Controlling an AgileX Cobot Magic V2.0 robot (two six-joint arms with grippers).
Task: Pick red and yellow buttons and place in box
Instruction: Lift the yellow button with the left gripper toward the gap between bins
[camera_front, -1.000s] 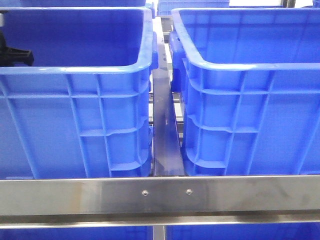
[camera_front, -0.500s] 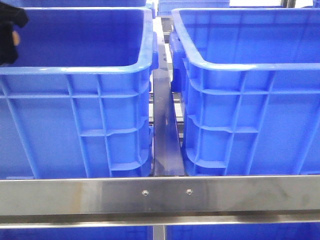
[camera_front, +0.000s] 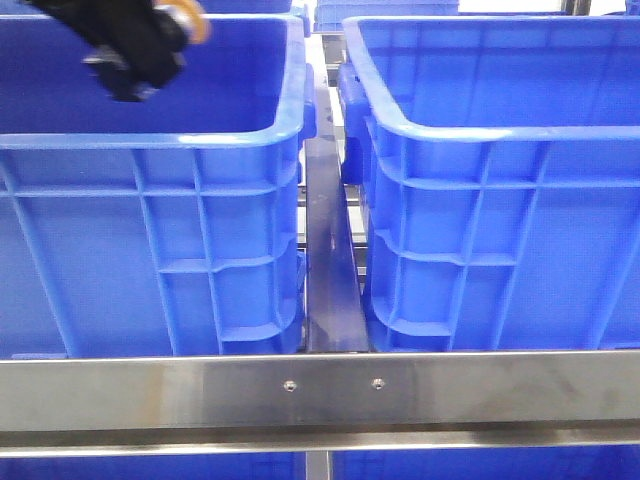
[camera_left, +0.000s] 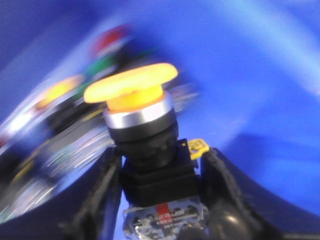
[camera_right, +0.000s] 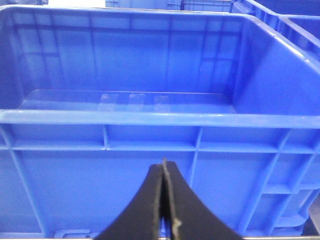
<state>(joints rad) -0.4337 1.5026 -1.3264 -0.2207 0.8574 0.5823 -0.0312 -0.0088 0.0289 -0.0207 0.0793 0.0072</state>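
1. Left gripper (camera_left: 160, 200): black fingers (camera_left: 100, 195) are clamped on the black body of the yellow button (camera_left: 131, 87); motion blur is noted.
2. Button look: a wide, flat yellow-orange mushroom cap is seen over a silver collar, with a black housing and a red-marked label below.
3. In the front view the left gripper (camera_front: 135, 50) is seen at upper left of the frame, above the left crate (camera_front: 150, 200), an orange glint beside it.
4. Blurred red, green and yellow pieces (camera_left: 60, 115) are seen behind.
5. Right gripper (camera_right: 162, 210): fingers are pressed together, nothing held, before the box (camera_right: 150, 120).
6. A steel rail (camera_front: 320, 390) is seen across the lower frame.
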